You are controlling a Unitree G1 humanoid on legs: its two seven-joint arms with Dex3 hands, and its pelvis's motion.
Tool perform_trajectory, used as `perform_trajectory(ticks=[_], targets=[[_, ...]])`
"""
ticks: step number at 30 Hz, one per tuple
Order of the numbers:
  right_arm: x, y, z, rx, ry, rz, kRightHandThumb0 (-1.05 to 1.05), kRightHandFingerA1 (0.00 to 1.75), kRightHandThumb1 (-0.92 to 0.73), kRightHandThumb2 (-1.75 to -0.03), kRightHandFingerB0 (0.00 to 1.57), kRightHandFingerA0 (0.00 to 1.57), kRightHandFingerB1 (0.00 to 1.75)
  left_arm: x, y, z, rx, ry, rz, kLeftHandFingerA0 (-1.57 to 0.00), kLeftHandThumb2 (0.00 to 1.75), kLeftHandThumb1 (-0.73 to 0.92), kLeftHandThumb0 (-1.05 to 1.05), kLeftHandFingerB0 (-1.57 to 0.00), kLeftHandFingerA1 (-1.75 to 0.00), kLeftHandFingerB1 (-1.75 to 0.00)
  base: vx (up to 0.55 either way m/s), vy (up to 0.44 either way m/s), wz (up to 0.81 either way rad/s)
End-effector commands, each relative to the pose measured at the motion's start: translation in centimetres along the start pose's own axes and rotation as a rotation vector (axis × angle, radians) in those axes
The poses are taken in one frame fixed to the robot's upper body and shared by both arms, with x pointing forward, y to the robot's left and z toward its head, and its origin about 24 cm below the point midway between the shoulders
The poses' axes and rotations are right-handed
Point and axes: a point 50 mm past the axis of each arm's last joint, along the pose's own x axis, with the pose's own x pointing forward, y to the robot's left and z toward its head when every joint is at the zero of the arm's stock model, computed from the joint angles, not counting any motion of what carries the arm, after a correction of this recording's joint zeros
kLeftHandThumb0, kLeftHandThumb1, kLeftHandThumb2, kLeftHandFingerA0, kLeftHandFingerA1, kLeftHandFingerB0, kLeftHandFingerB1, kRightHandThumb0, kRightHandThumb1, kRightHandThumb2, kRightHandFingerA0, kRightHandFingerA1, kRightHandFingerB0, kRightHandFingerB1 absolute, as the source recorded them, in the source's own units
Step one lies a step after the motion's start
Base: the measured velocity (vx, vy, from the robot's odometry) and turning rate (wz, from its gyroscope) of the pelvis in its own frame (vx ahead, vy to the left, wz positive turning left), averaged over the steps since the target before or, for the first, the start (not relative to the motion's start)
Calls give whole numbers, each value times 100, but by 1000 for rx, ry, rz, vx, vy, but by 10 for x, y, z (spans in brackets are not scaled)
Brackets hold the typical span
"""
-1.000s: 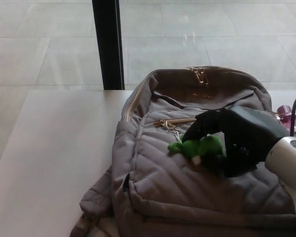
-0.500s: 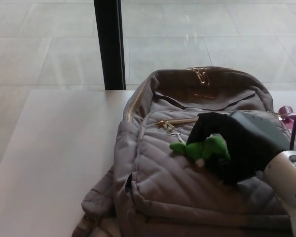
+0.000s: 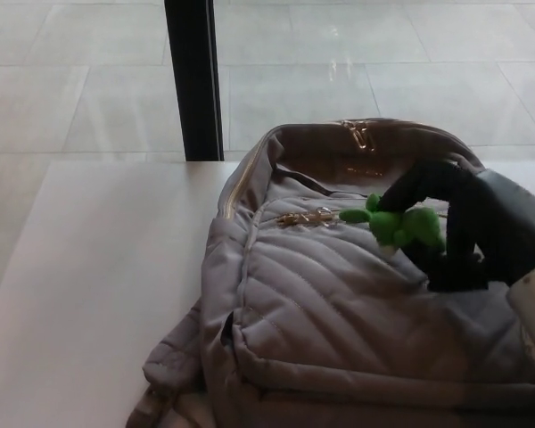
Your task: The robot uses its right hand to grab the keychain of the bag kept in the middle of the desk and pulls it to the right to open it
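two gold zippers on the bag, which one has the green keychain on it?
The lower one, the front pocket zipper, across the quilted panel. The green keychain hangs from its pull, held in the right hand. The top zipper by the upper rim carries no charm.

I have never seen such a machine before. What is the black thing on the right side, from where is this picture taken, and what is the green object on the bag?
The picture comes from a camera on the head of a humanoid robot, looking down at a pale desk. The black shape coming in from the right is the robot's right hand, which has a thumb and two thick fingers. Its left hand does not show.

On the desk lies a grey quilted backpack with gold zippers. The green object is a small soft keychain, joined by a short chain to the gold zipper pull of the front pocket. The right hand is closed on this keychain and holds it a little above the bag's surface.

Behind the desk you see a tiled floor and a dark vertical post.
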Motion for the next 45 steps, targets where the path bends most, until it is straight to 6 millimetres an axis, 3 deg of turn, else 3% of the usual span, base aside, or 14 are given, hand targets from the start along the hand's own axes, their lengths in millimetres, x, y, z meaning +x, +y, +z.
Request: perform_trajectory(ticks=[1,2,4,5,6,12,13,22,32,33,34,43,44,45], targets=[[7,-22,-2,34,5,-95,-27,175,-54,-113,76,91,157,-2,5,-1,9,-8,10,-67,76,92,-79,-56,-56,-42,0,0,0],[9,-27,-5,27,29,-101,-29,175,-56,-111,74,91,160,-3,6,-2,14,-6,15,-68,76,92,-78,-56,-56,-42,0,0,0],[12,-36,-11,11,44,-112,-29,175,-58,-112,75,90,151,-3,7,-2,19,-8,16,-63,118,79,-74,-48,-66,-55,0,0,0],[13,-39,-13,1,57,-113,-29,175,-58,-112,75,90,151,-3,7,-2,21,-8,17,-63,118,79,-74,-48,-66,-55,0,0,0],[16,-45,-18,-13,61,-124,-29,175,-58,-111,78,92,150,-3,7,-2,17,-5,17,-66,77,92,-80,-55,-55,-44,0,0,0],[20,-67,-45,-55,182,-131,-28,175,-58,-108,75,93,147,-4,7,-5,12,-3,25,-67,78,92,-80,-58,-54,-42,0,0,0],[19,-72,-53,-58,224,-133,-29,175,-57,-109,74,93,148,-4,7,-5,15,-5,24,-64,95,80,-86,-54,-60,-49,0,0,0],[10,-97,-86,-57,379,-186,-26,174,-52,-109,74,89,142,-5,7,-7,0,5,29,-67,80,92,-80,-57,-54,-42,0,0,0],[-26,-144,-138,-40,542,-310,-23,175,-59,-99,72,87,135,-8,10,-10,28,2,30,-66,82,92,-80,-55,-54,-43,0,0,0],[-34,-149,-144,-30,542,-341,-24,173,-51,-103,83,101,127,-8,10,-10,17,5,31,-65,95,81,-88,-52,-60,-49,0,0,0],[-36,-149,-147,-31,551,-351,-28,175,-60,-96,78,91,136,-8,10,-11,16,7,30,-66,80,92,-82,-55,-56,-45,0,0,0],[-53,-143,-161,-34,598,-319,-29,175,-52,-109,78,94,134,-8,10,-12,-2,13,24,-64,80,92,-85,-55,-54,-42,0,0,0],[-56,-132,-164,11,554,-260,-21,147,-57,-94,80,90,101,-9,9,-14,19,24,28,-65,82,92,-88,-56,-55,-45,0,0,0],[-55,-130,-163,29,547,-244,-21,147,-57,-94,80,90,101,-8,9,-14,20,26,30,-65,82,92,-88,-56,-55,-45,0,0,0]])
